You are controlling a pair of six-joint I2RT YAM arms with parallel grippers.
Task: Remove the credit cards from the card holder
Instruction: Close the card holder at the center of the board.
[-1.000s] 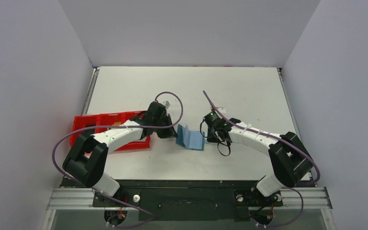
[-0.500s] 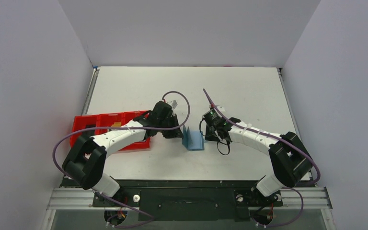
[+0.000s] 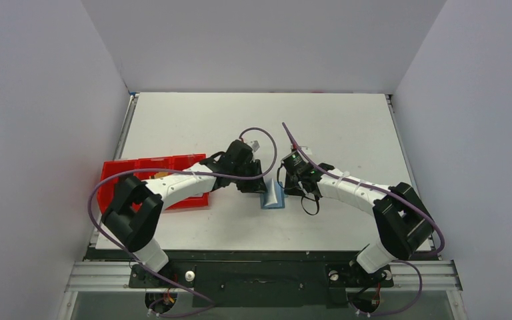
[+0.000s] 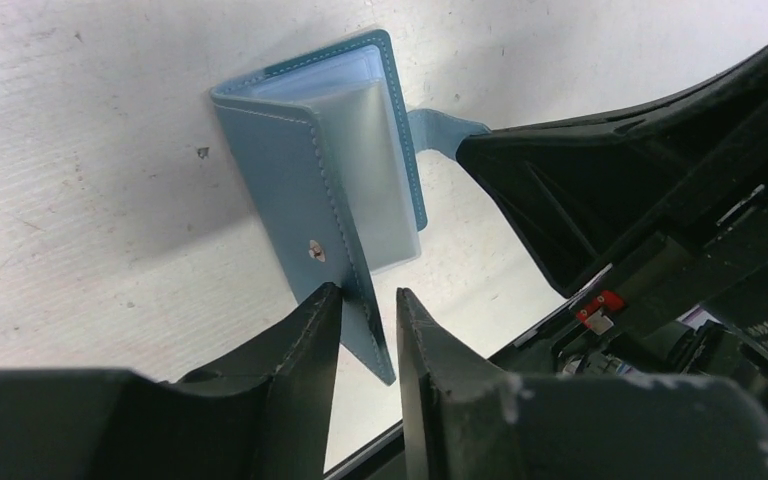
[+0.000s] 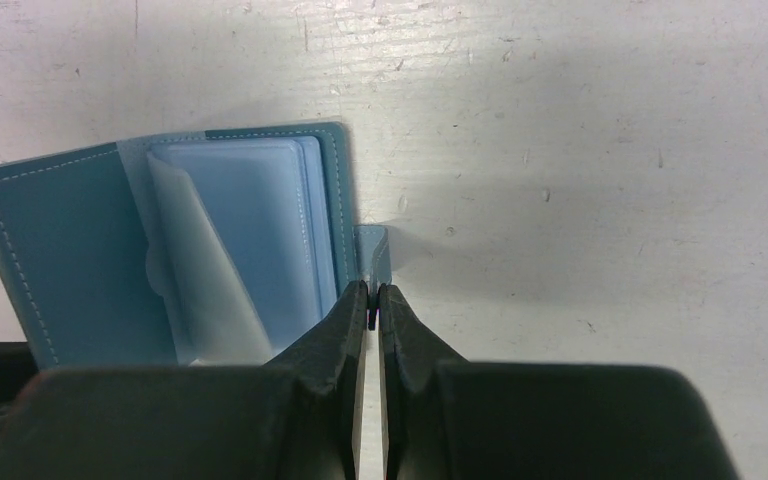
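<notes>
Your right fingers (image 5: 352, 335) are clenched on the small blue tab (image 5: 374, 250) at the side of the card holder (image 5: 60, 260). I judge this grip is there to anchor the holder, so that it does not slide while the other arm opens it.

Your left fingers (image 4: 315, 340) stand a little apart, with the free edge of the front cover (image 4: 290, 170) between them. The gap is wider than the thin cover, so I read them as released, loosely around the edge and not pinching it. The cover stands up at an angle from the tabletop (image 5: 610, 150), probably because the finger beside it props it.

The holder lies near the middle of the tabletop, a little toward the near edge, between the two arms. It is light blue with pale stitching along the border and a small metal snap (image 4: 313, 254) on the raised cover. Inside you see a stack of clear plastic sleeves (image 5: 250, 230), one of them lifted and curled. I cannot make out any credit cards in these sleeves; they may be hidden or the pockets may hold none.

The red tray (image 3: 120, 172) sits by the left edge of the tabletop, partly under the left arm, well apart from the holder. It is probably the place for the cards.
</notes>
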